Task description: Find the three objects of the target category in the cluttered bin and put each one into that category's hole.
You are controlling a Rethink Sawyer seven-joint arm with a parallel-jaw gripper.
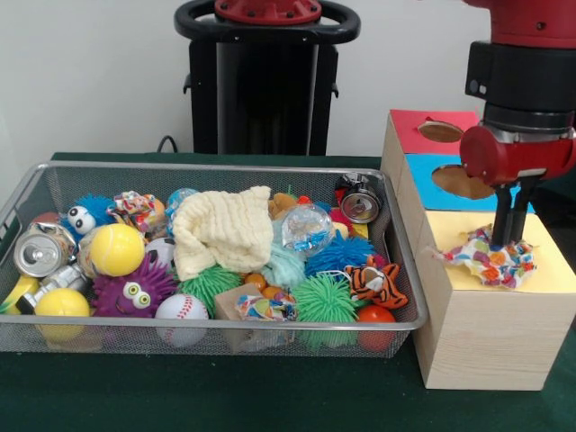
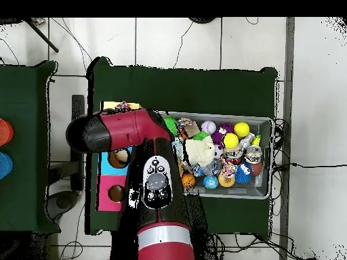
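At the left of the front view, the wire bin [image 1: 400, 270] sits on the green counter [image 1: 207, 396], packed with balls, cans, spiky toys and a cream cloth [image 1: 220, 229]. Near its front wall lies a scrap of spotted cloth [image 1: 265, 308], and another patterned scrap [image 1: 135, 209] shows toward the back left; both look like the same kind as the piece now at the box, so they are likely the next targets.

Right of the bin stands the wooden box [image 1: 477, 333] with three coloured tops: red at the back, blue in the middle, yellow in front. The hand [image 1: 508, 238] hangs straight down over the yellow top [image 1: 553, 270], its fingers close together and pinching the spotted rag [image 1: 490, 261], which rests crumpled on that top. No hole can be seen in the yellow face; presumably the rag covers it.

To finish this step well, the robot should press the rag a little downward so the bulk enters the opening before letting go, since loose cloth tends to bridge a hole and catch on its edge. The fingers should part only slightly, then lift straight up, so no fold drags back out.
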